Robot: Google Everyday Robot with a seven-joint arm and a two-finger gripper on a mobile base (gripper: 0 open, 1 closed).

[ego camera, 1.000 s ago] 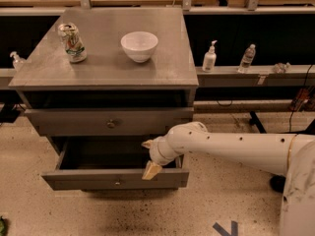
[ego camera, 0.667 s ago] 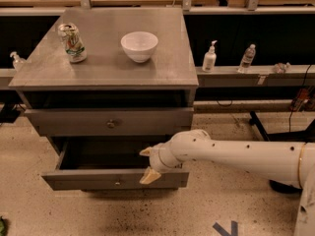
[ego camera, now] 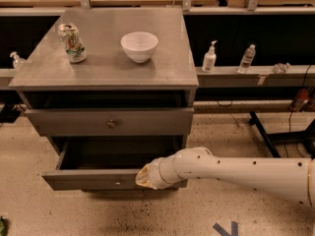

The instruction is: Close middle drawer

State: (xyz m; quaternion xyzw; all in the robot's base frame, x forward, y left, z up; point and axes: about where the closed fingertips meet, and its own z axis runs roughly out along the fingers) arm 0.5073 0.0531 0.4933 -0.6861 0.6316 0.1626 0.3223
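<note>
1. Since a second ago the gripper [ego camera: 143,176] has dropped lower and slid a touch left, and the white arm [ego camera: 236,173] has come down with it. The middle drawer [ego camera: 88,180] looks about as far out as it was.
2. Writing: nothing legible, honestly. The can [ego camera: 72,43] on the cabinet top [ego camera: 98,70] has a red and green print on white, but I can't make out a brand. Same for the pump bottle [ego camera: 209,58] and the clear bottle [ego camera: 247,59] on the ledge to the right: whatever's on their labels is too small to read.
3. A blue taped mark [ego camera: 226,228] sits on the floor at the bottom edge, no text on it.
4. The middle drawer is pulled out under the closed upper drawer [ego camera: 74,122], its dark box open to view.
5. The gripper is right up against that drawer's low front panel, toward the right end, just right of the tiny knob [ego camera: 117,183].
6. Gripper wide or narrow? Narrow, just about shut.
7. A white bowl [ego camera: 139,45] sits right of the can.
</note>
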